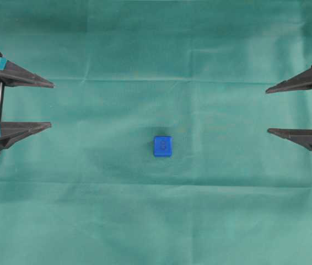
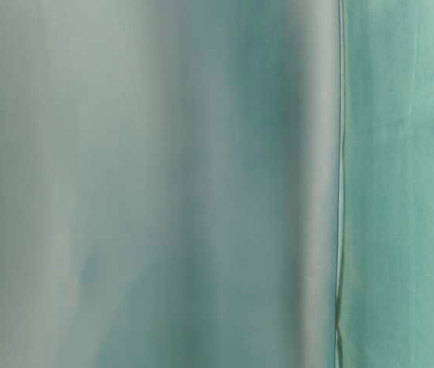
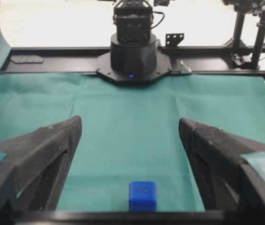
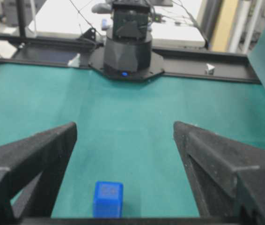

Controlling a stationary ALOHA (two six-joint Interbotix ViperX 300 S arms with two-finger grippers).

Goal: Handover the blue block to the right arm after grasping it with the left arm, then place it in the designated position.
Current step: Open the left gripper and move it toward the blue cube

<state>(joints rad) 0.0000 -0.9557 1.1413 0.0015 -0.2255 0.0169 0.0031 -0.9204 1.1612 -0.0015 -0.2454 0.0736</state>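
While both grippers stand spread wide with nothing between their fingers, the task looks not yet begun. The left gripper point(image 1: 52, 105), with teal bands on its 2 fingers, sits at the left edge of the overhead view, pointing inward. The right gripper point(image 1: 267, 110) mirrors it at the right edge. That pulled-back, open stance probably keeps the middle free for a first reach.

The blue block point(image 1: 162, 146) lies flat on the green cloth point(image 1: 156, 221), roughly midway between the 2 grippers and well apart from both, a little nearer the bottom of the overhead view. In the left wrist view the block point(image 3: 143, 196) shows low between the fingers, so the left arm seems lined up to approach it. The marked square for placing cannot be made out.
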